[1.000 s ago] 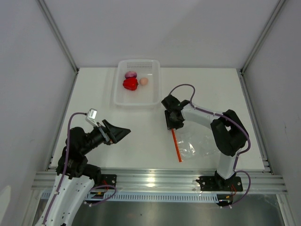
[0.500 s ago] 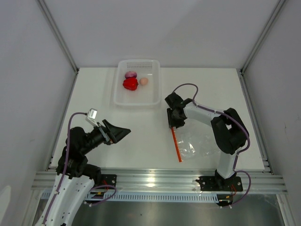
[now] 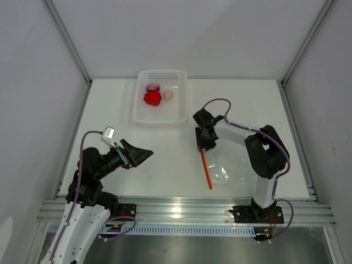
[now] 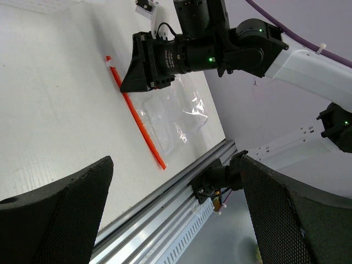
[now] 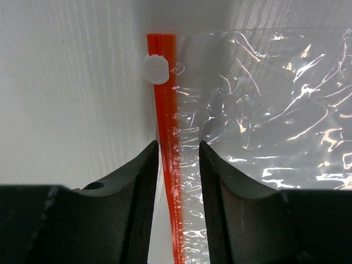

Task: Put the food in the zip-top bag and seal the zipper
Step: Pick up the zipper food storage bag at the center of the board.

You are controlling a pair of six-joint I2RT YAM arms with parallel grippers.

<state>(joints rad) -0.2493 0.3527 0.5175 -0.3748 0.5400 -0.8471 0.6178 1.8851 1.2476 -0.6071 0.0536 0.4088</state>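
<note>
The zip-top bag [image 3: 231,168] lies flat and empty on the table, front right. Its orange-red zipper [image 3: 206,169] runs along its left edge. My right gripper [image 3: 203,147] is down at the zipper's far end. In the right wrist view its jaws [image 5: 179,151] stand slightly apart on either side of the zipper [image 5: 168,110], not pressing it. A white slider [image 5: 155,69] sits at the strip's end. The red piece [image 3: 152,98], purple piece [image 3: 153,87] and peach ball [image 3: 168,95] lie in the white tray [image 3: 159,116]. My left gripper [image 3: 144,155] is open and empty, held above the table at the left.
The tray stands at the back middle of the table. The left wrist view shows the right gripper [image 4: 137,71], the bag [image 4: 176,118] and the aluminium rail [image 4: 165,209] along the table's front edge. Grey walls enclose the table.
My right gripper has shifted slightly to the right at the zipper's far end. The left arm, bag and food have not moved.
</note>
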